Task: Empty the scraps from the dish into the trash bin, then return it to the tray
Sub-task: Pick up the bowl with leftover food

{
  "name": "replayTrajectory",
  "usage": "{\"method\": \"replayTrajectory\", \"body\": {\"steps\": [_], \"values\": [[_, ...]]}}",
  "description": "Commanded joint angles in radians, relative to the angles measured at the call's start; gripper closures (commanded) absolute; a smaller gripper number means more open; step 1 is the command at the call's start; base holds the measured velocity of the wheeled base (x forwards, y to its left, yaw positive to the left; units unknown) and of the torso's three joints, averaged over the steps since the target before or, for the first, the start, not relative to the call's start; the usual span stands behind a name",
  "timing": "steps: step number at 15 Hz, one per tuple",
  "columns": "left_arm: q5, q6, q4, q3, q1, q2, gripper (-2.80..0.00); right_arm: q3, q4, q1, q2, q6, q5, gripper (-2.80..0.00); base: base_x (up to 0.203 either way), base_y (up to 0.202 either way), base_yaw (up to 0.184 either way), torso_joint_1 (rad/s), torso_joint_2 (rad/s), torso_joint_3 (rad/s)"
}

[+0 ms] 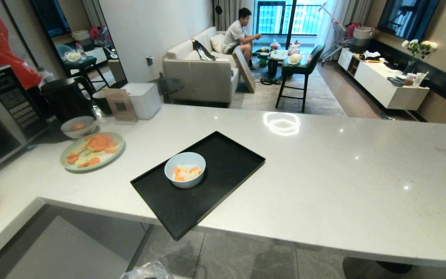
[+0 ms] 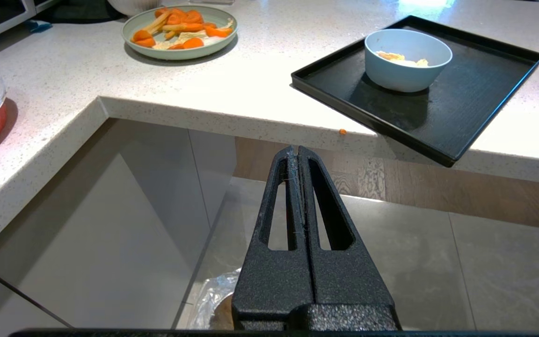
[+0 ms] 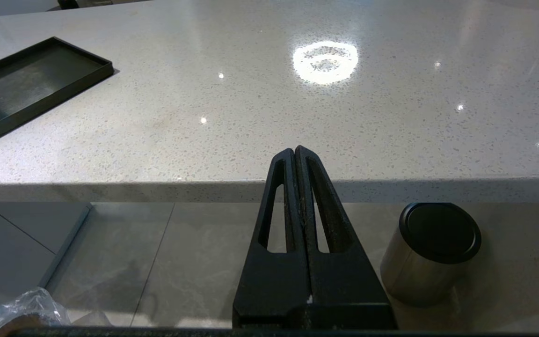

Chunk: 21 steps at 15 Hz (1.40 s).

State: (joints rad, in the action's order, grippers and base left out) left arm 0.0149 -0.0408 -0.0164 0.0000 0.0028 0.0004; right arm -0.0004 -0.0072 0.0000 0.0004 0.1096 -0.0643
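You see only a crinkled scrap of the trash bin [image 1: 146, 271] below the tray [image 1: 223, 155], cut off at the frame's edge; neither arm shows from the head.

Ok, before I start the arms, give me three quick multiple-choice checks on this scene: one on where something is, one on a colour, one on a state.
1. Where does the bowl stand?
A. on the black tray
B. on the green plate
C. on the floor

2. What colour is the lid of the steel can on the floor?
A. red
B. black
C. white

3. How do the left gripper and right gripper stand?
A. both open
B. both shut, empty
C. left holding the bowl

Answers:
1 A, the bowl sits inside the tray's rim on the counter.
2 B, the right wrist view shows a black lid.
3 B, each wrist view shows the fingers pressed together, holding nothing.
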Motion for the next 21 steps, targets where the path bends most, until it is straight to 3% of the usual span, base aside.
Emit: {"method": "replayTrajectory", "body": {"steps": [1,13,16,21], "values": [[0.0,-0.001,0.0,0.0,0.0,0.001,0.0,0.0,0.0,0.0,0.0,0.001,0.0,0.0,0.0,0.0,0.0,0.0,0.0,0.0],[-0.001,-0.001,0.0,0.0,0.0,0.001,0.0,0.0,0.0,0.0,0.0,0.001,0.0,0.0,0.0,0.0,0.0,0.0,0.0,0.0],[-0.017,0.025,0.057,-0.02,-0.001,0.004,0.0,0.0,0.0,0.0,0.001,0.001,0.0,0.0,0.0,0.0,0.0,0.0,0.0,0.0],[-0.127,0.067,0.196,-0.245,-0.016,0.235,0.0,0.0,0.0,0.0,0.0,0.001,0.0,0.0,0.0,0.0,0.0,0.0,0.0,0.0]]}}
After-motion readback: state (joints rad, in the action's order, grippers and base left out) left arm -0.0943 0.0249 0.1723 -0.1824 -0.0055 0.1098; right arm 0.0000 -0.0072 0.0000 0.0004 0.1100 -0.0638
